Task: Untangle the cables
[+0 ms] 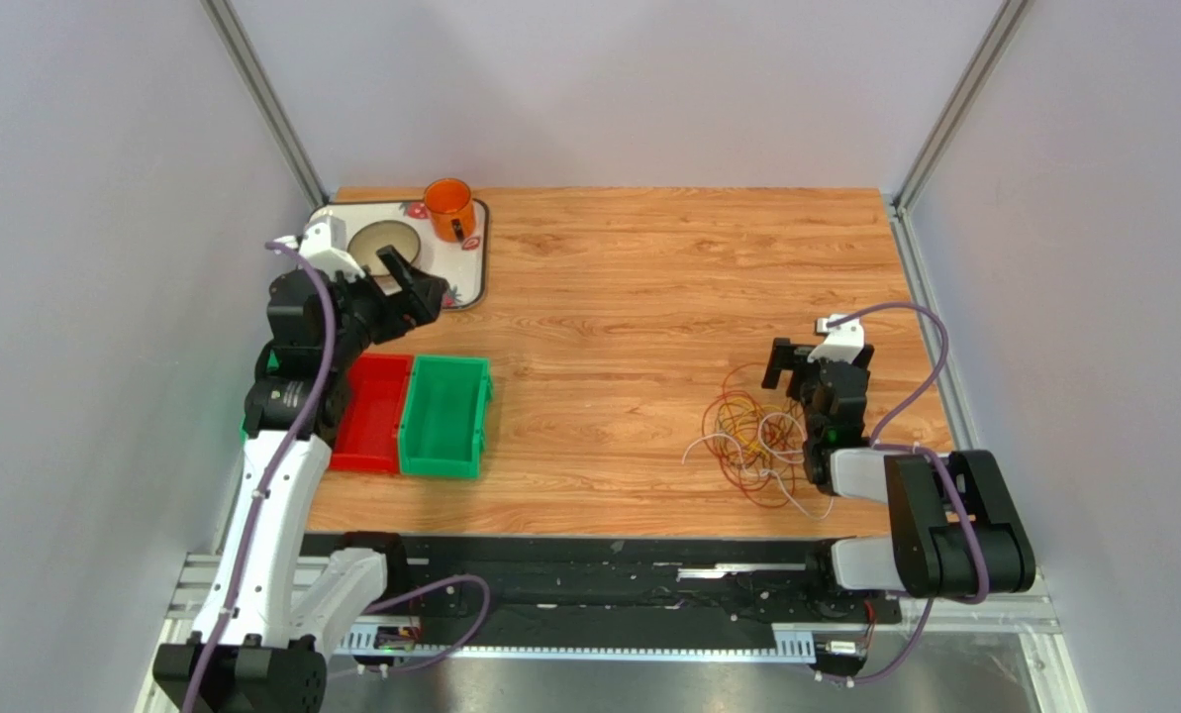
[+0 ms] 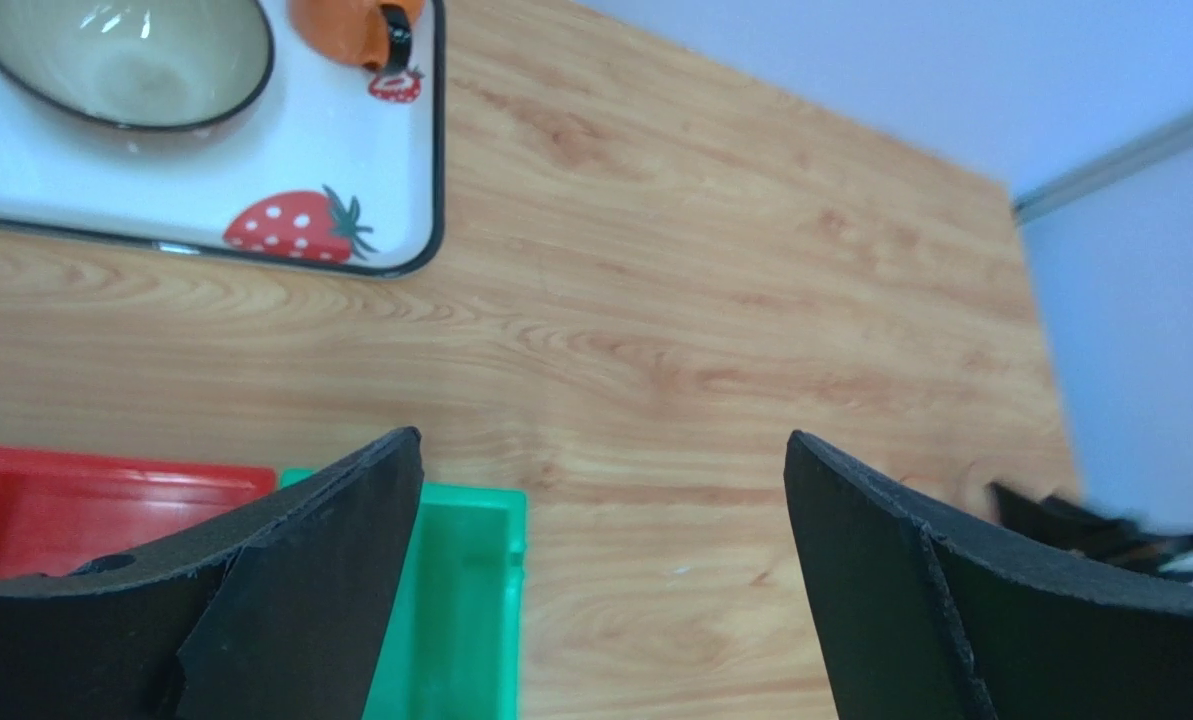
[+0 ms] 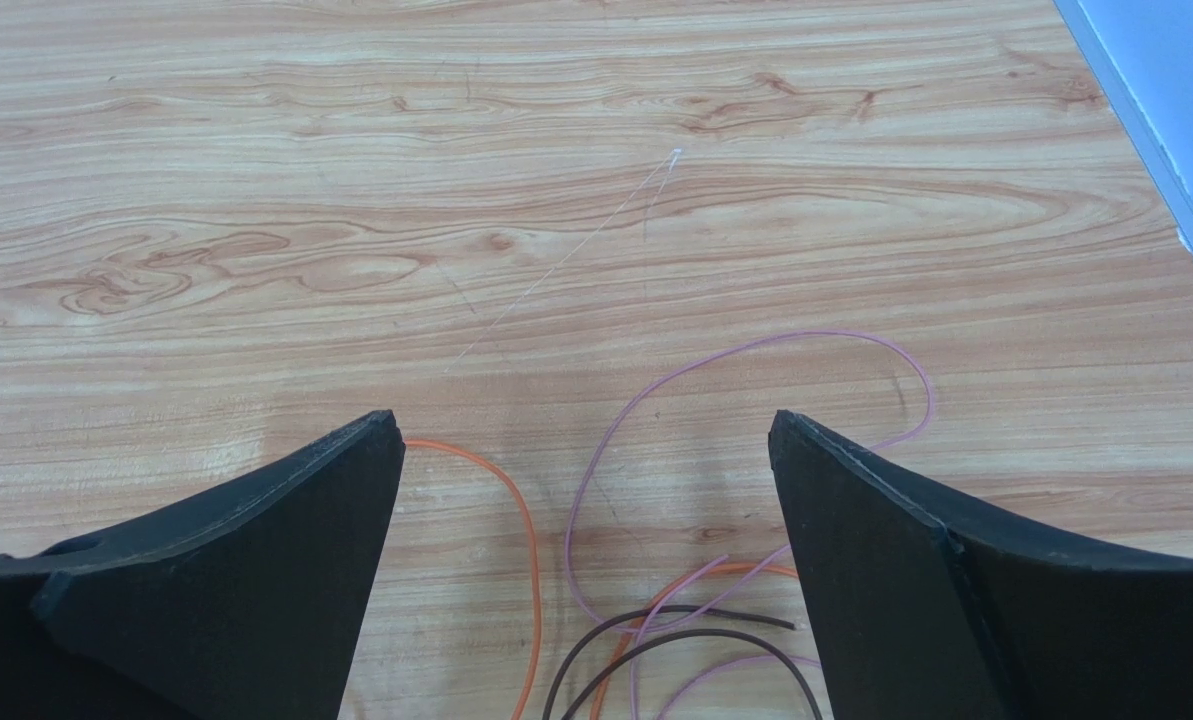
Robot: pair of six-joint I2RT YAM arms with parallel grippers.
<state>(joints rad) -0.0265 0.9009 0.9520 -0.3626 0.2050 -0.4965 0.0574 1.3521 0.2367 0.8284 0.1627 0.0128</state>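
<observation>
The tangle of thin looping cables (image 1: 748, 443), with strands in orange, white, yellow and dark red-brown, lies in one heap on the light wooden desk (image 1: 626, 268) near its right front corner. The loops cross over one another and no strand lies apart as its own coil, so I judge the untangling barely begun. The right claw (image 1: 793, 366) hangs over the far edge of the heap with its jaws spread wide and nothing between them. Its wrist view shows an orange wire (image 3: 524, 525), a pale pink loop (image 3: 798, 348) and two dark brown strands (image 3: 677, 633) on the desk beneath the gap, overlapping near the bottom edge. The left claw (image 1: 407, 290) is well apart from the cables, at the far left beside a white strawberry-print tray (image 2: 332, 150) that carries a pale ceramic bowl (image 2: 122, 60) and an orange mug (image 1: 449, 208); its jaws also stand wide and empty. A red plastic bin (image 1: 372, 413) and a green plastic bin (image 1: 447, 416) sit touching, side by side, near the left arm. As I read it, every strand has yet to be drawn out.
</observation>
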